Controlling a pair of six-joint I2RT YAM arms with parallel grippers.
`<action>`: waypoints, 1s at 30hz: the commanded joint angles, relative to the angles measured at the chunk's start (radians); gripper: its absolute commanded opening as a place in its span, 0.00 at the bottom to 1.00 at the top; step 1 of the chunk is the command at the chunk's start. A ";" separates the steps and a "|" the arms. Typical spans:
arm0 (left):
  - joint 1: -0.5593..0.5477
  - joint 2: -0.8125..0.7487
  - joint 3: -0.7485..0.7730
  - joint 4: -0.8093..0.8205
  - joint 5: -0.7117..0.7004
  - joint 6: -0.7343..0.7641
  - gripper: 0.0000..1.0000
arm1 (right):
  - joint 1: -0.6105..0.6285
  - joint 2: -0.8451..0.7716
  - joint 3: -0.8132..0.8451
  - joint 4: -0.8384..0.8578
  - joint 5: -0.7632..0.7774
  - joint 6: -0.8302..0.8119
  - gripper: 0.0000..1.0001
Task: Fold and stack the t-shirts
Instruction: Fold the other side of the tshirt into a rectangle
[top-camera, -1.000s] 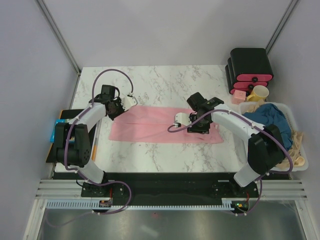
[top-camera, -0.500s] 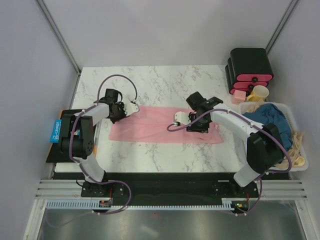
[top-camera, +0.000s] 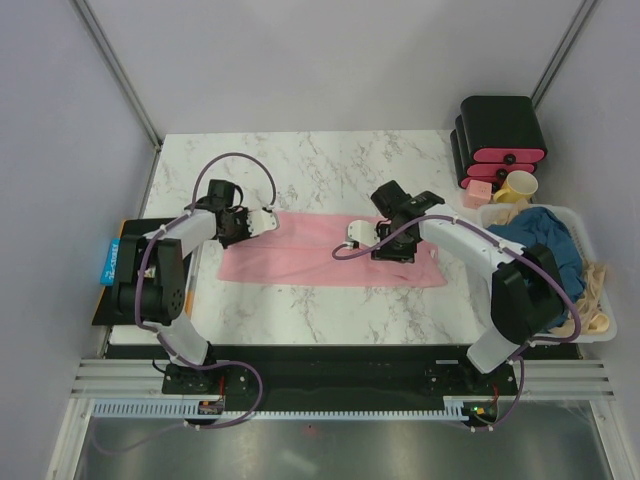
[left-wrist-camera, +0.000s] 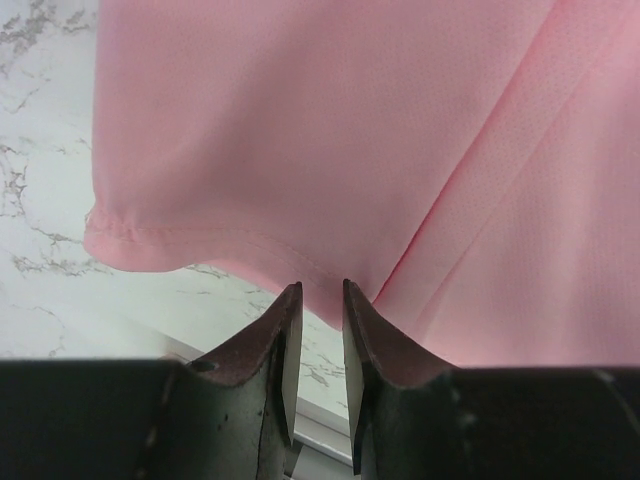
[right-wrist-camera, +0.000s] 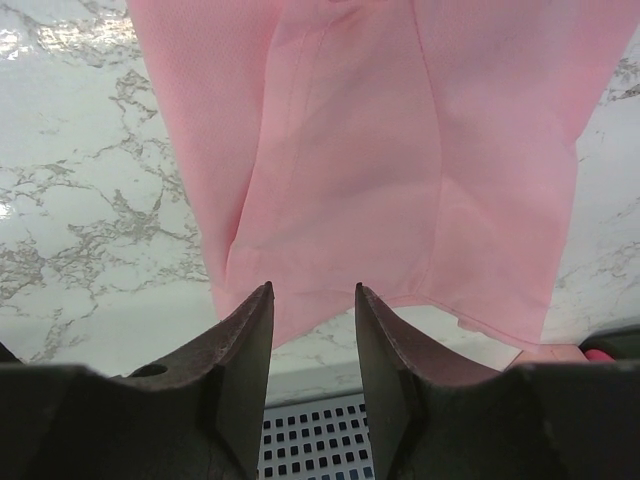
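A light pink t-shirt (top-camera: 330, 255), folded into a long strip, lies flat across the middle of the marble table (top-camera: 300, 165). My left gripper (top-camera: 265, 222) hovers at the strip's far left corner. In the left wrist view its jaws (left-wrist-camera: 320, 290) stand narrowly open and empty, tips at the pink hem (left-wrist-camera: 320, 150). My right gripper (top-camera: 360, 237) hangs over the strip's right half. In the right wrist view it (right-wrist-camera: 313, 290) is open with nothing between its fingers, above the shirt's edge (right-wrist-camera: 350, 150). A dark teal-blue t-shirt (top-camera: 540, 235) sits bunched in a white basket (top-camera: 600, 300).
Black boxes with pink fronts (top-camera: 500, 135) stand at the back right, with a yellow mug (top-camera: 518, 186) and a small pink block (top-camera: 480, 192) before them. A blue object (top-camera: 112, 260) lies off the table's left edge. Grey walls enclose the table.
My left gripper has come down lower over the shirt's far left corner. The right gripper has crept a little away from me. The shirt lies as before.
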 joint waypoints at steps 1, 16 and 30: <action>0.001 -0.052 -0.013 -0.040 0.057 0.081 0.30 | 0.001 0.008 0.050 0.009 0.011 0.003 0.46; 0.002 -0.031 -0.007 -0.068 0.063 0.108 0.30 | 0.004 0.013 0.057 0.010 0.012 0.009 0.45; 0.002 0.005 -0.016 -0.073 0.037 0.117 0.30 | 0.001 0.020 0.067 0.013 0.012 0.018 0.45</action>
